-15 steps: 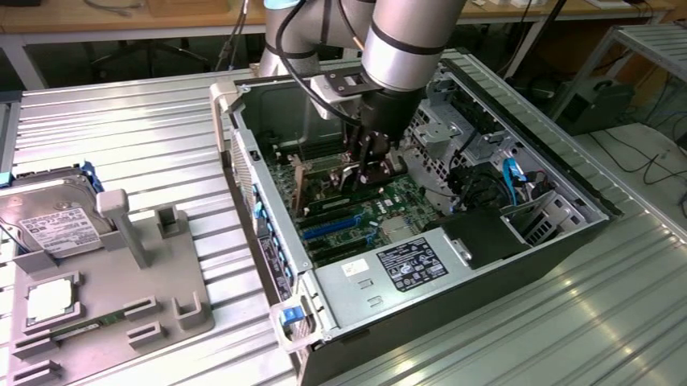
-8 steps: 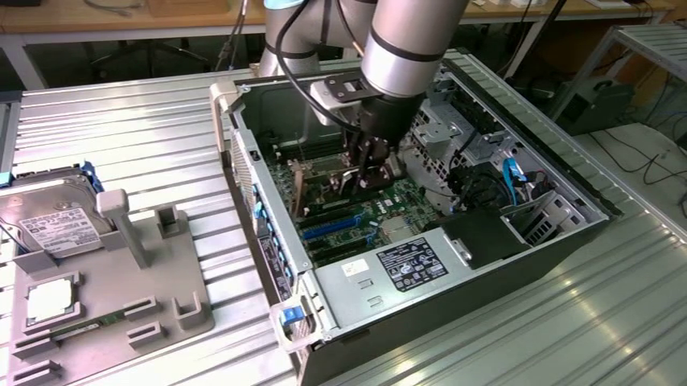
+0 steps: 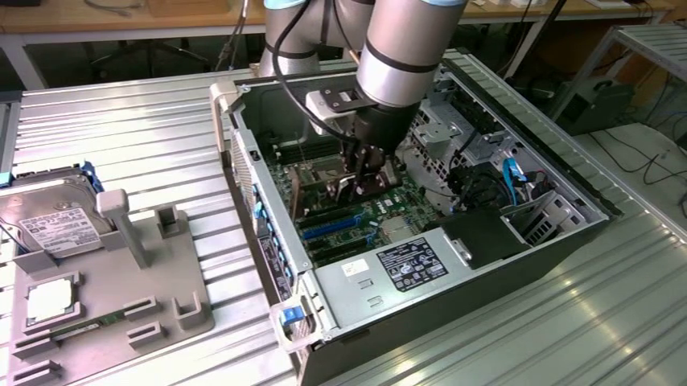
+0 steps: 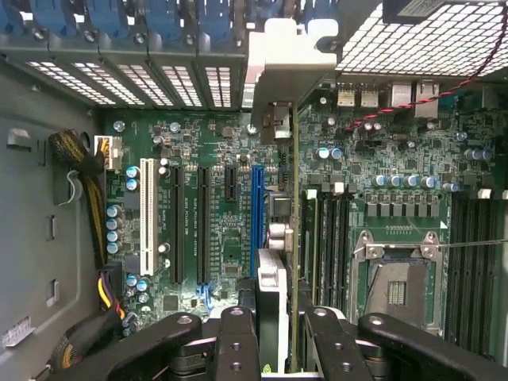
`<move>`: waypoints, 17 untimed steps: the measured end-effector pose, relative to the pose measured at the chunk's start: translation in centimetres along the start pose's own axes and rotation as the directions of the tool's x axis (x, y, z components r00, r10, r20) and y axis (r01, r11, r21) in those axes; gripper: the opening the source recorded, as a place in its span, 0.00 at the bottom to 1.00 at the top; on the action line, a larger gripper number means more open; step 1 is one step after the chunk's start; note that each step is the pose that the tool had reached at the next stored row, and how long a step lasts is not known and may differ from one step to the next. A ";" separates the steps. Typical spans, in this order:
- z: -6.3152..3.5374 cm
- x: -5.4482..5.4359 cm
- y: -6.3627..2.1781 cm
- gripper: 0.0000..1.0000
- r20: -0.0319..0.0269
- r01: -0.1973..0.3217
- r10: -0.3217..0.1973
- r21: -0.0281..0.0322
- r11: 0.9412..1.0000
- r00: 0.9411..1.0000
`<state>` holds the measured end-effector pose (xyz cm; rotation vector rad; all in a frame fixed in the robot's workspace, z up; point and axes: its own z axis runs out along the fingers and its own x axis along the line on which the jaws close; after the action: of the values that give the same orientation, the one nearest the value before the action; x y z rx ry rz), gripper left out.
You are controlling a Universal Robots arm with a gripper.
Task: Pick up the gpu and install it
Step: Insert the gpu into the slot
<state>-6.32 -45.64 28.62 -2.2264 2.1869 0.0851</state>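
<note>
Near, exterior view's left: hard drive [image 3: 48,225] parked on parts tray [image 3: 108,297]. Mid-scene, inside open PC case [image 3: 451,314], gripper [image 3: 359,183] pinches the gpu [image 4: 271,294] edge-on over the mobo [image 4: 230,135], just beside the blue slot [image 4: 256,214]. Farther in, its silver bracket [image 4: 287,59] sits at the case wall. Pickup looks done; seating prob. not finished.

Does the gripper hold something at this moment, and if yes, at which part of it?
Yes. The gripper is shut on the gpu, seen edge-on. It clamps the card's top edge, near the end away from its silver bracket.
</note>
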 end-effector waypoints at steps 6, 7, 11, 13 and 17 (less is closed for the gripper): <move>0.46 0.3 0.04 0.28 0.000 0.000 0.000 0.000 1.000 1.000; 0.56 0.4 0.13 0.28 0.000 0.000 0.000 0.000 1.000 1.000; 1.67 0.7 0.58 0.28 0.000 0.000 0.000 0.000 1.000 1.000; 2.56 0.8 1.54 0.28 0.000 0.000 0.000 -0.002 1.000 1.000; 3.19 0.6 1.86 0.28 0.000 0.000 0.000 -0.004 1.000 1.000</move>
<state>-8.25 -46.15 25.45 -2.2280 2.1889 0.0893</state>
